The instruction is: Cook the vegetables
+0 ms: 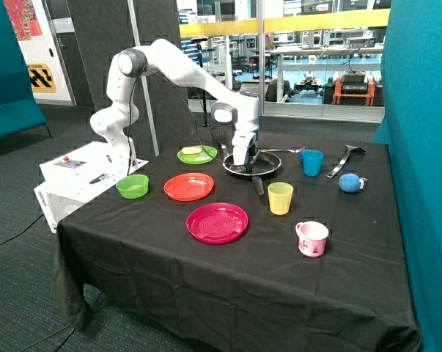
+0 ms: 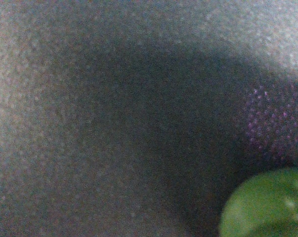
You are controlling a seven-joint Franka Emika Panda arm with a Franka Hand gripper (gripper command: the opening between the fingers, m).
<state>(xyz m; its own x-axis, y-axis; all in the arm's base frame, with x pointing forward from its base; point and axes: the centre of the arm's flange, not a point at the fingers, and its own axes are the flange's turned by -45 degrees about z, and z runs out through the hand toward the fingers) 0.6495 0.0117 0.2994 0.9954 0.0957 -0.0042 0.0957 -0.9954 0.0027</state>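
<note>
My gripper (image 1: 242, 163) is lowered into the black frying pan (image 1: 270, 166) at the back middle of the table. A dark green rounded vegetable (image 2: 267, 205) fills one corner of the wrist view, close against the camera and above the pan's dark floor. In the outside view a dark green bit (image 1: 246, 170) shows right under the gripper. Whether it is held does not show. The pale yellow oblong vegetable (image 1: 192, 150) lies on the light green plate (image 1: 203, 156) next to the pan.
Around the pan stand a green bowl (image 1: 133, 185), an orange plate (image 1: 188, 186), a pink plate (image 1: 217, 222), a yellow cup (image 1: 280, 198), a blue cup (image 1: 312, 162) and a pink-and-white mug (image 1: 312, 238). A ladle (image 1: 344, 160) and a blue object (image 1: 350, 182) lie near the far edge.
</note>
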